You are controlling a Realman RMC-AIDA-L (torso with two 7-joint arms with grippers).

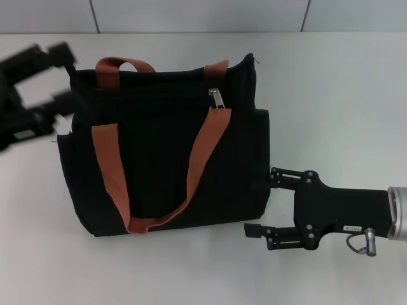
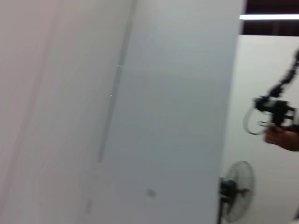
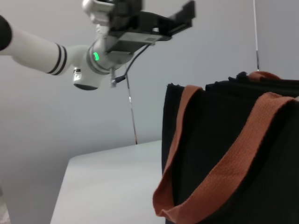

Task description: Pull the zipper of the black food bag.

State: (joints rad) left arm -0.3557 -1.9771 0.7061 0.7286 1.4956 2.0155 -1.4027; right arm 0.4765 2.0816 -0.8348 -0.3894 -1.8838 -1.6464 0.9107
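The zipper [image 1: 217, 98], a small silver pull tab, sits on the far upper edge of the black food bag [image 1: 162, 149], right of centre and just above the top of the right-hand orange-brown strap [image 1: 203, 159]. The bag stands in the middle of the white table [image 1: 331, 101], with a second strap [image 1: 109, 165] running down its left side and both straps meeting in a loop at its near edge. The right gripper [image 1: 261, 200] lies low on the table just beside the bag's near right corner, its two fingers spread apart and holding nothing. The left gripper [image 1: 54, 79] hovers at the bag's far left corner, raised above the table, its fingers also parted and empty. From the right wrist view, the left gripper [image 3: 180, 16] hangs above the bag [image 3: 233, 154].
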